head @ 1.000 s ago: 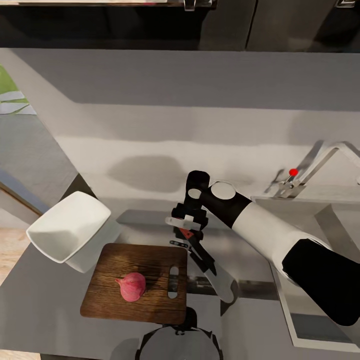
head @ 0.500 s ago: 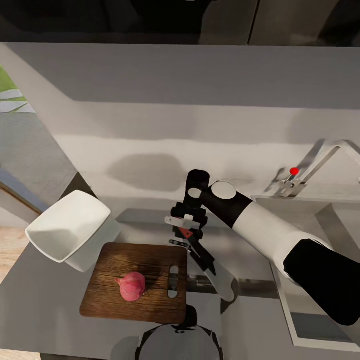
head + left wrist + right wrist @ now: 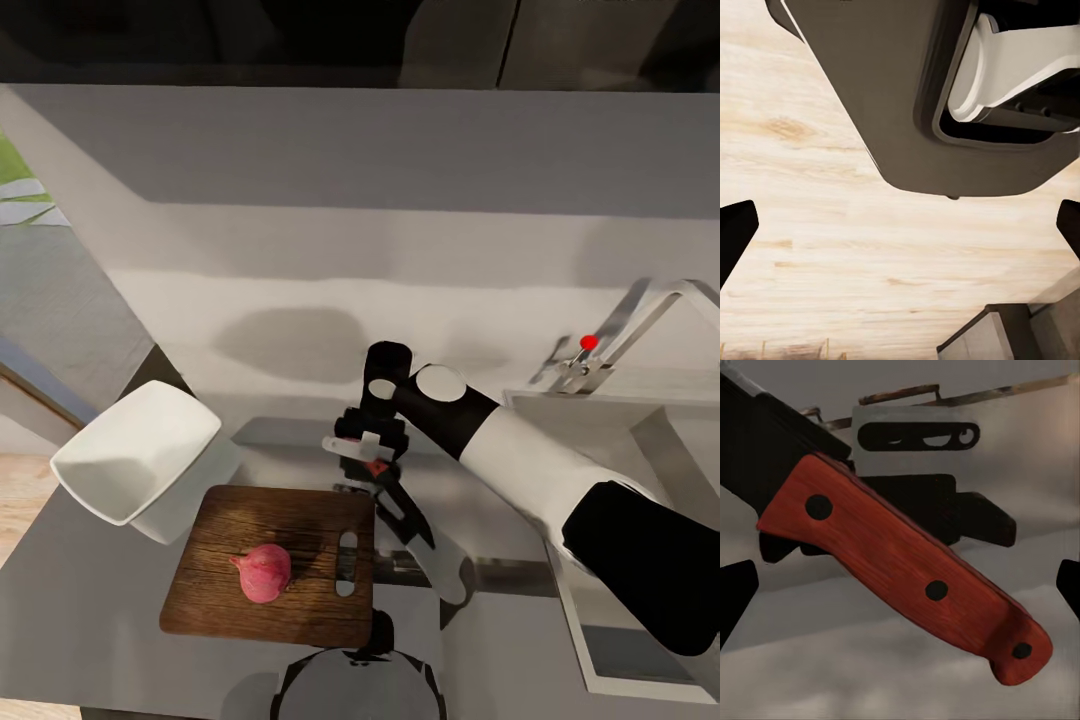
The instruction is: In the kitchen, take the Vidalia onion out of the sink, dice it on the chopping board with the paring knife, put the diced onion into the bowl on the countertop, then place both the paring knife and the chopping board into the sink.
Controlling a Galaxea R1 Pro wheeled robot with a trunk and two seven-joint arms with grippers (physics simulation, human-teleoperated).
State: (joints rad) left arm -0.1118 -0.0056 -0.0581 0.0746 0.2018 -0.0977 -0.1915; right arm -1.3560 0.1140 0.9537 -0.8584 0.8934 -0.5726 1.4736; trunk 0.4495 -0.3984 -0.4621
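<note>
- Red-brown and riveted, the paring knife (image 3: 907,570) handle sits across my right wrist view; my right gripper (image 3: 372,470) is open over it above the countertop (image 3: 90,610), just beside the chopping board (image 3: 275,565).
- The Vidalia onion (image 3: 263,573) rests whole on the board.
- The white bowl (image 3: 135,463) stands just beside the board's far left corner.
- The sink (image 3: 655,450) lies to my right.
- My left gripper (image 3: 900,225) faces wood floor (image 3: 832,247), fingers wide apart.
</note>
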